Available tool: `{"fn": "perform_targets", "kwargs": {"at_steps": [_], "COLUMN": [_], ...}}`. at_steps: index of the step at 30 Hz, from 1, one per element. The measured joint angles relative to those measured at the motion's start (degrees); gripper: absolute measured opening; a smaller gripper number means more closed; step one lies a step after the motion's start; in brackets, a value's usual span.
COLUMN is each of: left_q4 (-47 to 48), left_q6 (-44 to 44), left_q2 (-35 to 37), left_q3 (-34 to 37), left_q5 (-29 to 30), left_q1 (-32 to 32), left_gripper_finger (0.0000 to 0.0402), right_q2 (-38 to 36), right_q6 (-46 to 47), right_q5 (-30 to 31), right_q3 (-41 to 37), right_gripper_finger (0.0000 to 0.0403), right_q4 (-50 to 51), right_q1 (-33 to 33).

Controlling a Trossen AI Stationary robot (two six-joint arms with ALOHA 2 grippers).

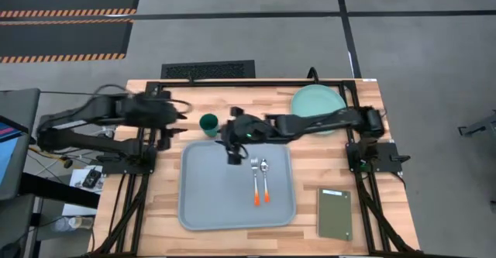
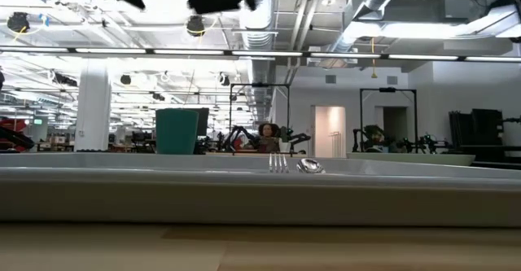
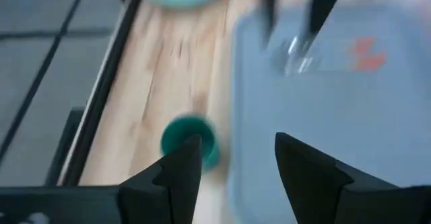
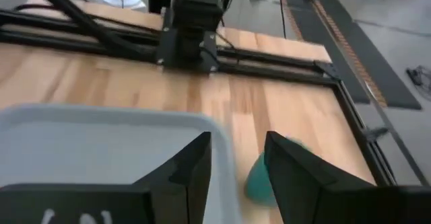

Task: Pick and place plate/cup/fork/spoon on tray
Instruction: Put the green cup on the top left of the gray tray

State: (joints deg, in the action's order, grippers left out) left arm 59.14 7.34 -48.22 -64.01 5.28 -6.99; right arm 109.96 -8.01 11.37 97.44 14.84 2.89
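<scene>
The dark green cup [image 1: 208, 123] stands on the table just beyond the tray's far left corner. It also shows in the left wrist view [image 3: 202, 138]. The pale grey-blue tray [image 1: 209, 196] holds the fork [image 1: 255, 179] and the spoon [image 1: 265, 179] side by side, orange handles toward the near edge. The mint-green plate [image 1: 318, 103] rests on the table at the far right. My left gripper [image 1: 181, 123] is open and empty, left of the cup and apart from it. My right gripper [image 1: 234, 156] is open and empty above the tray's far edge, right of the cup.
A dark olive-green slab [image 1: 334, 213] lies right of the tray near the front edge. Black frame rails run along the table's far, left and right edges. Bare wood shows between the tray and the plate.
</scene>
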Motion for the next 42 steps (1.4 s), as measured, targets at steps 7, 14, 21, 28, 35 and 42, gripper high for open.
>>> {"fn": "perform_targets", "kwargs": {"at_steps": [7,14,21,28,35,42], "left_q4": [-3.6,-3.3,-3.2,-3.2,-3.2,-3.1], "left_q6": [-7.2,-8.9,-7.6,-7.5,-7.4,-6.9], "left_q2": [9.8,12.4,12.1,11.9,11.9,11.8], "left_q3": [0.0,0.0,0.0,0.0,0.0,0.0], "left_q5": [-0.2,-0.1,-0.1,0.0,1.7,1.9], "left_q1": [2.6,2.8,2.7,2.7,2.7,2.7], "left_gripper_finger": [0.0177,0.0177,0.0177,0.0177,0.0177,0.0177], "right_q2": [12.8,22.1,29.1,31.0,30.6,31.0], "right_q6": [-4.7,-6.5,-7.8,-8.5,-8.7,-9.9], "right_q5": [-4.9,-7.3,-7.2,-5.5,-2.0,-2.3], "right_q3": [12.1,25.9,30.4,30.4,30.5,30.5], "right_gripper_finger": [0.0211,0.0288,0.0293,0.0289,0.0192,0.0047], "right_q4": [0.1,14.8,19.7,20.4,20.3,24.3], "right_q1": [-6.1,-7.9,-7.9,-9.1,-9.4,-10.3]}}
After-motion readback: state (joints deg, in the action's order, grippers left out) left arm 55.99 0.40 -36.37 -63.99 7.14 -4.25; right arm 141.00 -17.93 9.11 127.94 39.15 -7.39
